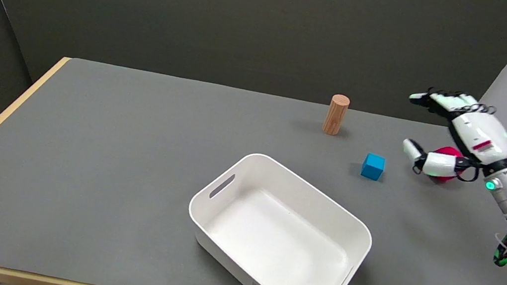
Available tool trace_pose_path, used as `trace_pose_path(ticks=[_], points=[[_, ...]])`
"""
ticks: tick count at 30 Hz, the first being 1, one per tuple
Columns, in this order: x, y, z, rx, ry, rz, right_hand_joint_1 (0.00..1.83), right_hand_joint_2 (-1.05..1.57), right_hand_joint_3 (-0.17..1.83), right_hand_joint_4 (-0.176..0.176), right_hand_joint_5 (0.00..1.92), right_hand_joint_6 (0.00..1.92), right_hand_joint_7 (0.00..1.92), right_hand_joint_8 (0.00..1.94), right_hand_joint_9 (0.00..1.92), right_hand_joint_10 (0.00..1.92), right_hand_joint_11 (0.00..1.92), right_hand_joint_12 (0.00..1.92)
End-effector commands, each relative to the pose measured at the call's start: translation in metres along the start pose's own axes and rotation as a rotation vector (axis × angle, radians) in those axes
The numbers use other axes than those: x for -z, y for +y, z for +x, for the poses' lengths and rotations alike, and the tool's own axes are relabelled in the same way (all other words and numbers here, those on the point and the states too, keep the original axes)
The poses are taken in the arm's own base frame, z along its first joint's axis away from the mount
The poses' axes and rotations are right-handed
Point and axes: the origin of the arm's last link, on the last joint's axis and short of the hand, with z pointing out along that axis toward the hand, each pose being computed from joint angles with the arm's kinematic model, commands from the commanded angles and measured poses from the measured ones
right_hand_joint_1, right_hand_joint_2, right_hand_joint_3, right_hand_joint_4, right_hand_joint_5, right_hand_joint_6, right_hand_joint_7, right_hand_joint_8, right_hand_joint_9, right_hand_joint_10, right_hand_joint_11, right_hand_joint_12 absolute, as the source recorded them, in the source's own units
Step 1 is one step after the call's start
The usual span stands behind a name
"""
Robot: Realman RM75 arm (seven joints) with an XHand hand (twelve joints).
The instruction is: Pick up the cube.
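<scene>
Grey matte worktop (96, 149), pale wood edging at left and front. Blue cube (373, 166) sits toward the right side, bare surface all round it. Robot hand (455, 137) in the air just right of it, fingers spread, holding nothing. White plastic bin (237, 183), rounded corners, empty. Wooden cylinder (336, 114) upright beyond. Red ball (445, 152) partly hidden behind the hand

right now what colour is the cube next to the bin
Blue; the cube shows clearly in the head view, on the table.

A lab test bench, my grey table (106, 150) with wooden edging, dark plain backdrop walls (252, 16) around me.
</scene>
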Motion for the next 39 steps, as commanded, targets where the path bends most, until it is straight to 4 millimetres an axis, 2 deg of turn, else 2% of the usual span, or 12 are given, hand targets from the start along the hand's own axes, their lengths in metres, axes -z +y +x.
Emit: trace_pose_path(ticks=[1,5,18,29,33,35,39], points=[[-0.061,0.016,-0.026,0.181,-0.502,-0.064,0.41,0.6,0.96,0.043,0.24,0.49,0.28,0.38,0.25,0.76,0.13,1.25],[-0.06,0.014,-0.033,0.172,-0.504,-0.062,0.38,0.59,0.96,0.038,0.23,0.48,0.28,0.37,0.24,0.76,0.13,1.25],[-0.038,0.047,-0.056,0.138,-0.558,-0.212,0.36,0.58,0.95,0.028,0.22,0.46,0.29,0.38,0.25,0.76,0.13,1.24],[-0.035,0.03,-0.075,0.079,-0.565,-0.192,0.37,0.58,0.95,0.024,0.22,0.47,0.3,0.4,0.27,0.77,0.15,1.26],[-0.04,0.024,-0.078,0.065,-0.551,-0.182,0.37,0.58,0.94,0.021,0.22,0.47,0.31,0.41,0.27,0.78,0.16,1.27],[-0.043,0.022,-0.078,0.064,-0.549,-0.177,0.42,0.61,0.87,0.017,0.24,0.44,0.34,0.37,0.27,0.82,0.15,1.31],[-0.057,0.011,-0.085,0.066,-0.553,-0.141,0.42,0.62,0.86,0.01,0.24,0.45,0.34,0.37,0.27,0.83,0.16,1.32]])
